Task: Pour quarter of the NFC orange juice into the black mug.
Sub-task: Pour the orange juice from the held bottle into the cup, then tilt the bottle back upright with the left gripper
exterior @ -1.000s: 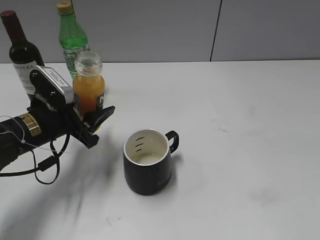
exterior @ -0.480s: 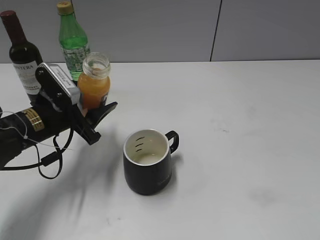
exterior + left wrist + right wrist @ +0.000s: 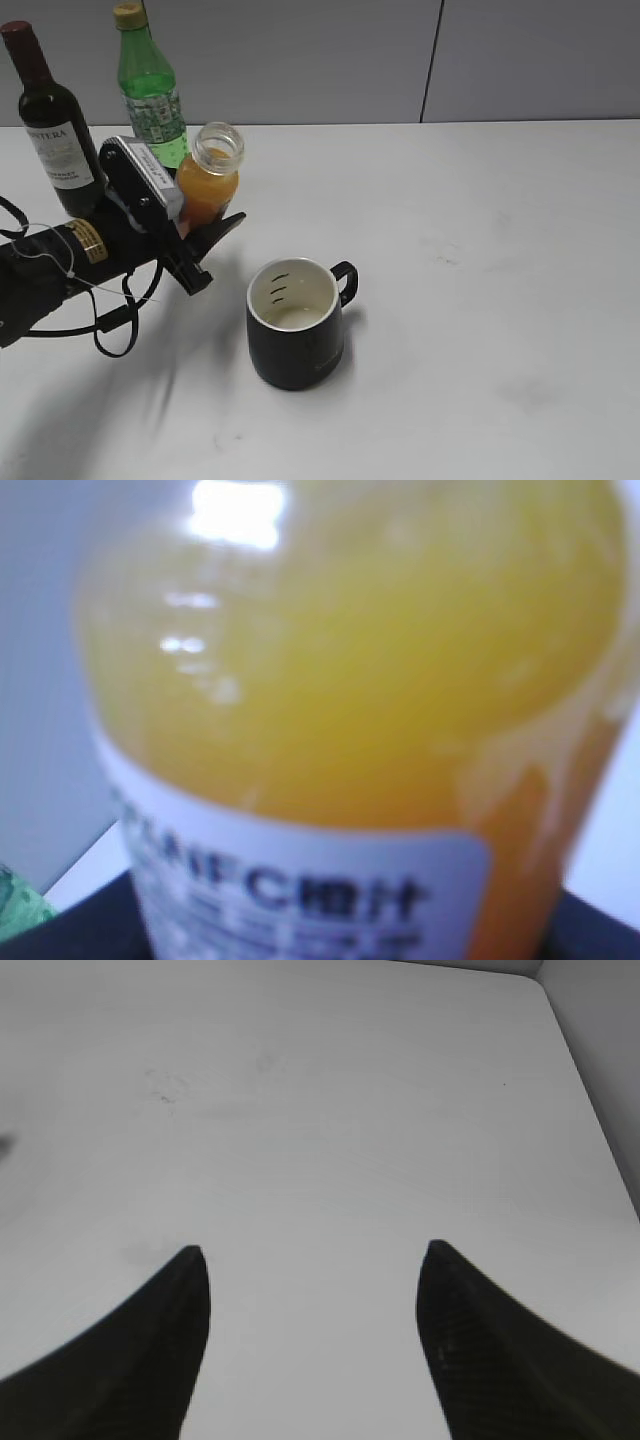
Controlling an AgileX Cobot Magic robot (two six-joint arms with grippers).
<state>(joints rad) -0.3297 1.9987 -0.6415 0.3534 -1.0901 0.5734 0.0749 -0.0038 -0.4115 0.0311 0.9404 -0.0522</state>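
My left gripper point(image 3: 203, 232) is shut on the NFC orange juice bottle point(image 3: 209, 180), held above the table and tilted a little to the right, its open clear neck up. The bottle fills the left wrist view point(image 3: 350, 680), blurred, with its white label low down. The black mug point(image 3: 297, 322) stands upright on the table right of and nearer than the bottle, its handle to the right, its white inside nearly empty. My right gripper point(image 3: 312, 1255) is open over bare table; it does not show in the exterior view.
A dark wine bottle point(image 3: 52, 120) and a taller green bottle point(image 3: 150, 90) stand at the back left, close behind the left arm. The white table point(image 3: 480, 250) runs to a grey wall at the back. A black cable loops under the left arm.
My left gripper has carried the juice bottle a little to the right, toward the mug, and the bottle has tilted slightly right. The mug has not moved.
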